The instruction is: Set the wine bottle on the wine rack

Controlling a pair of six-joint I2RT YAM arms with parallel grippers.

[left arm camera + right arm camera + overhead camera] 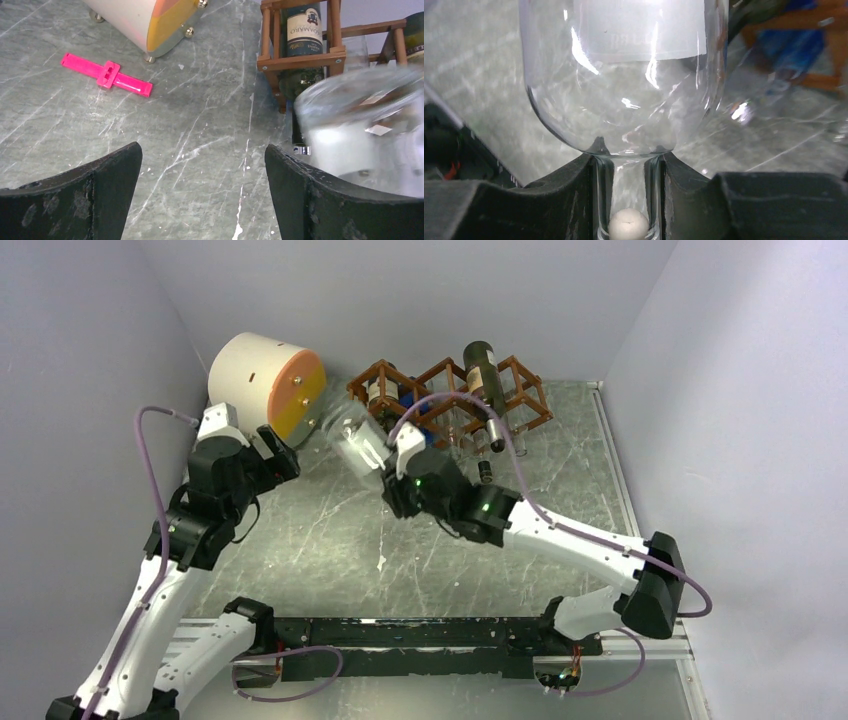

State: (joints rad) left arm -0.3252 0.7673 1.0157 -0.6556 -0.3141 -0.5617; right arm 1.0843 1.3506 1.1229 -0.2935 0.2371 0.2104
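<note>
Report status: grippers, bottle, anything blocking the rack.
Left gripper open, empty. Right gripper shut on neck of clear wine bottle, not yet in wine rack. Dark bottles occupy cells; cream-and-orange cylinder close left.

The grey marbled table (330, 540) bears the wine rack (300, 61), a cream-and-orange cylinder (255, 375) and a pink strip (106, 75).

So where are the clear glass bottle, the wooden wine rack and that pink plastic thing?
clear glass bottle (624, 110): right wrist view, on its rounded glass body.
wine rack (300, 60): left wrist view, on a wooden crossbar.
pink plastic piece (107, 75): left wrist view, on its raised middle block.
</note>
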